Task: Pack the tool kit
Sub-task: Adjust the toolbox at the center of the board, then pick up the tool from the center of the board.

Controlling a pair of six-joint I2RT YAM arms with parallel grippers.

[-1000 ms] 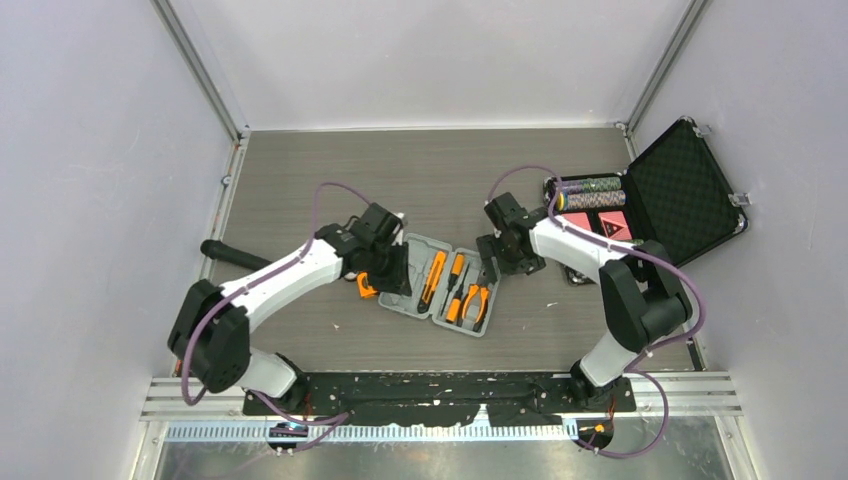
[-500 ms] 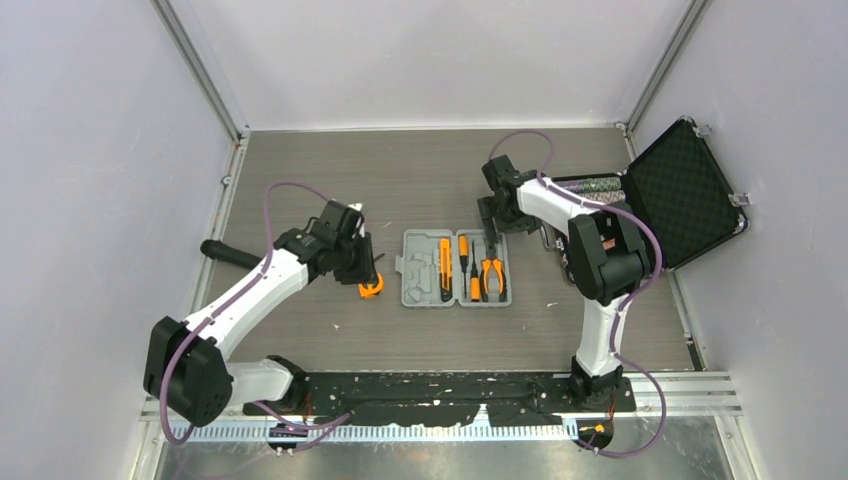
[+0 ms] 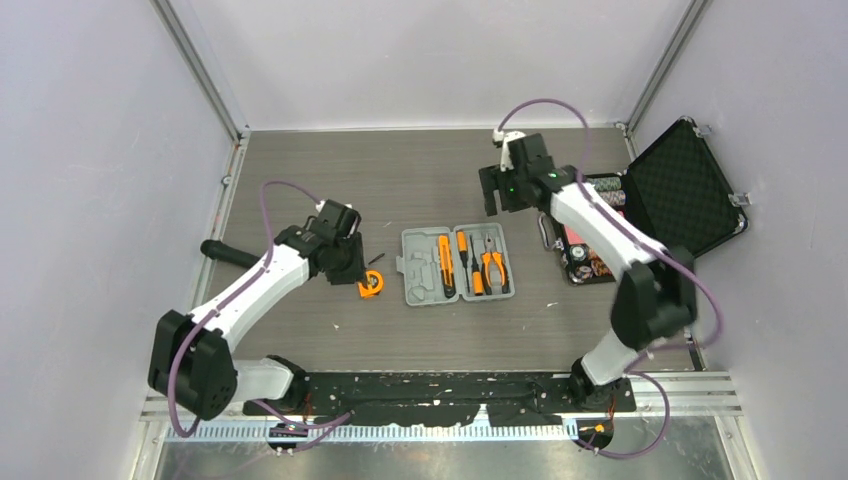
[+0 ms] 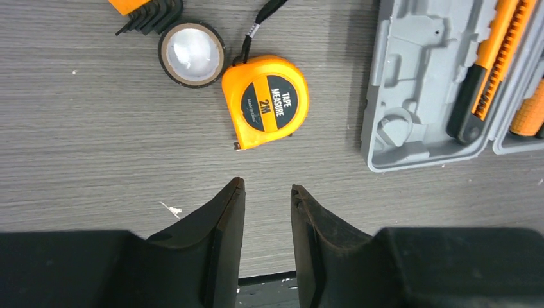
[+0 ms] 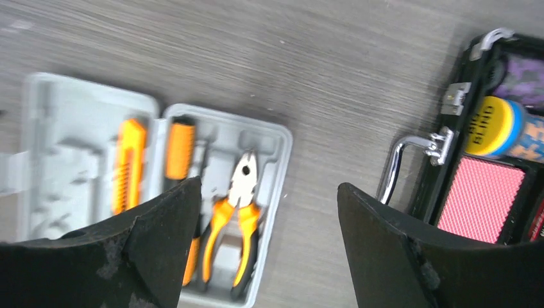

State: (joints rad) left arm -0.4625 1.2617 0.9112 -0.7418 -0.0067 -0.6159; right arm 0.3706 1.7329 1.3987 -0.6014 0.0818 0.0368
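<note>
The small flat grey plastic hinged case (image 3: 418, 266) is found open at the middle of the grey wood-grain table (image 3: 430, 180), now squared to its edges where it was skewed a second ago. The orange-and-black pliers (image 3: 492, 270) are seated inside. The round orange tape measure (image 4: 265, 101) is left out, just beside the case toward the table's left edge. The left gripper (image 4: 266, 187) has been drawn back, fingers slightly parted on nothing. The right gripper (image 5: 268, 186) has been lifted away, fingers spread wide and empty. The tape measure is judged to be next.

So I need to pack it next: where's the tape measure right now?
Left wrist view: the tape measure lies on the table left of the open grey case, beside a black tape roll, just ahead of the left gripper.
</note>
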